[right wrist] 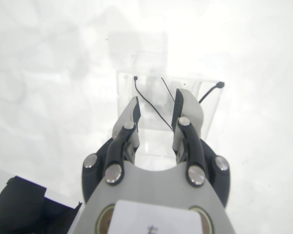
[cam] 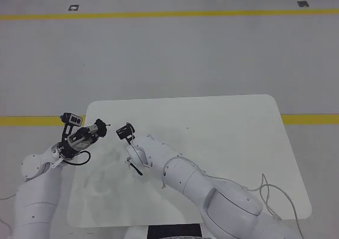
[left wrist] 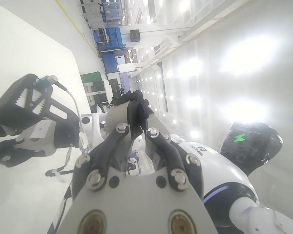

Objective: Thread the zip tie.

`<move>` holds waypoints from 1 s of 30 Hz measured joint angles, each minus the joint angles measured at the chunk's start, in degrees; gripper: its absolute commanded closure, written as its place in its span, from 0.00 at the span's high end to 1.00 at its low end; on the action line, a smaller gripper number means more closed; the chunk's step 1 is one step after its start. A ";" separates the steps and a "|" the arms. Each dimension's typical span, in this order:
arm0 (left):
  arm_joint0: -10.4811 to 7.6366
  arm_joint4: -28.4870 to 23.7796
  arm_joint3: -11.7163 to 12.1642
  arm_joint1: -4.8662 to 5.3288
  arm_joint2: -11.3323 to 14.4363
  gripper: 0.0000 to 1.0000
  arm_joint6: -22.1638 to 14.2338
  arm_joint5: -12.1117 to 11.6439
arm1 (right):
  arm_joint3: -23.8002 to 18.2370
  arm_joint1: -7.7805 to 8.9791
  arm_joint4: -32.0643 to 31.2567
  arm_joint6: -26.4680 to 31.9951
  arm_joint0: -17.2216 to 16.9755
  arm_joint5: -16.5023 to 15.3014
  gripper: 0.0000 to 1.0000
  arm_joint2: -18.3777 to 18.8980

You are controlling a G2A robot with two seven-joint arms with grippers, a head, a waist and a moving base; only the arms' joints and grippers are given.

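Note:
Several black zip ties [right wrist: 146,102] lie in a small clear plastic box [right wrist: 210,122] on the white table. One of them [right wrist: 208,92] leans over the box's wall with its head at the corner. My right gripper [right wrist: 157,96] hangs open just above the box, a finger on each side of the middle tie, with nothing held. In the top view the right gripper [cam: 135,168] points down near the table's left front. My left gripper [left wrist: 137,103] is lifted off the table to the left and is shut on a small black zip tie piece [left wrist: 137,96] at its tips. The left gripper [cam: 100,128] sits close to the right wrist.
The white table [cam: 235,149] has rounded corners and open surface to the right and back. A black object [right wrist: 22,203] lies past the table's near edge. The right arm's wrist camera mount [left wrist: 26,113] is close beside the left gripper.

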 measured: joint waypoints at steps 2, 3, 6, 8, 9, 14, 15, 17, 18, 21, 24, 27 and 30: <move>0.00 0.00 0.00 0.00 0.00 0.00 0.00 0.00 | 0.06 0.00 0.11 0.05 -0.03 -0.15 0.29 -0.12; 0.00 0.00 0.00 0.00 0.00 0.00 0.00 0.00 | 0.08 0.00 0.17 0.13 -0.04 -0.27 0.29 -0.21; 0.00 0.00 0.00 0.00 0.00 0.00 0.00 0.00 | 0.13 0.01 0.29 0.27 -0.01 -0.43 0.31 -0.42; 0.00 0.00 0.00 0.00 0.00 0.00 0.00 0.00 | 0.11 0.01 0.38 0.28 0.02 -0.45 0.32 -0.55; 0.00 0.00 0.00 0.00 0.00 0.00 0.00 0.00 | 0.08 0.01 0.41 0.29 0.03 -0.46 0.32 -0.61; 0.00 0.00 0.00 0.00 0.00 0.00 0.00 0.00 | -0.09 0.05 0.51 0.33 0.04 -0.58 0.31 -0.98; 0.00 0.00 0.00 0.00 0.00 0.00 0.00 0.00 | -0.11 0.06 0.54 0.32 0.05 -0.59 0.31 -1.05; 0.00 0.00 0.00 0.00 0.00 0.00 0.00 0.00 | -0.15 0.08 0.61 0.33 0.07 -0.70 0.32 -1.16; 0.00 0.00 0.00 0.00 0.00 0.00 0.00 0.00 | -0.15 0.09 0.65 0.39 0.08 -0.79 0.32 -1.24; 0.00 0.00 0.00 0.00 0.00 0.00 0.00 0.00 | -0.12 0.09 0.78 0.65 0.08 -1.03 0.32 -1.46; 0.00 0.00 0.00 0.00 0.00 0.00 0.00 0.00 | 0.00 0.08 0.95 1.04 0.07 -1.30 0.31 -1.76; 0.00 0.00 0.00 0.00 0.00 0.00 0.00 0.00 | 0.22 0.05 1.11 1.29 0.15 -1.24 0.29 -2.06; 0.00 0.00 0.00 0.00 0.00 0.00 0.00 0.00 | 0.41 0.01 1.19 1.34 0.30 -0.76 0.26 -2.35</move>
